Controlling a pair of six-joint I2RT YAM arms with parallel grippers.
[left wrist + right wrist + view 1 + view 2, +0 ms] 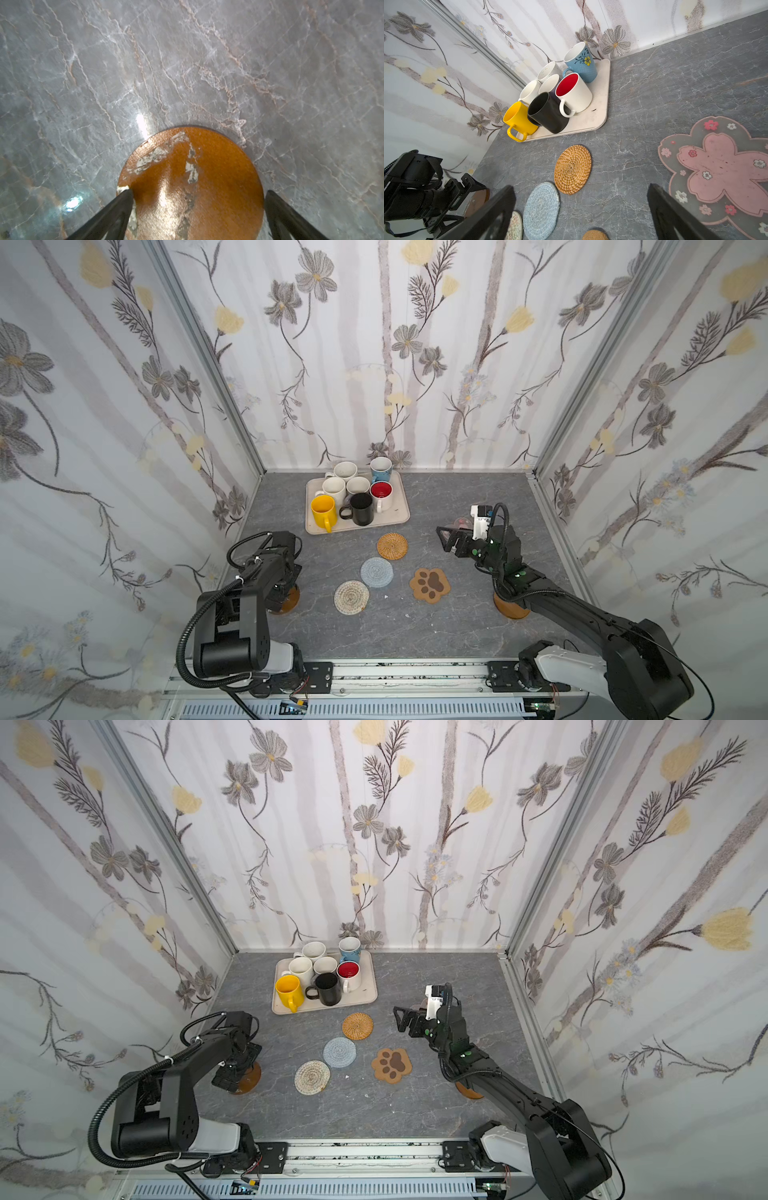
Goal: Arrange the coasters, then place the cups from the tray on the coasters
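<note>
Left gripper (pixel 197 191), well in front of the tray (pixel 399 518), off its left corner: jaws spread wide, pointing down astride a brown wooden disc (pixel 191 182) flat on the grey table (pixel 457 626); contact not discernible. 2nd wooden disc (pixel 513 610) sits about as far in front of the tray, off to its right, half under the right arm. Closer to the tray, 4 coasters lie flat: beige woven coaster (pixel 351 597), paw coaster (pixel 429 585) in front of the tray's right corner, blue crochet coaster (pixel 377 572), then rattan coaster (pixel 392 546) just in front of the tray's near edge. Right gripper (pixel 445 540), right of the tray, about level with its near edge: raised off the table, jaws wide apart, empty; pink blossom coaster (pixel 720 172) lies flat close by it. On the tray, 7 cups stand upright, crowded: yellow cup (pixel 323 509), black cup (pixel 360 508) and red-lined white cup (pixel 381 493) in front, light blue cup (pixel 381 470) at the far right corner, 3 pale cups (pixel 334 488) behind.
</note>
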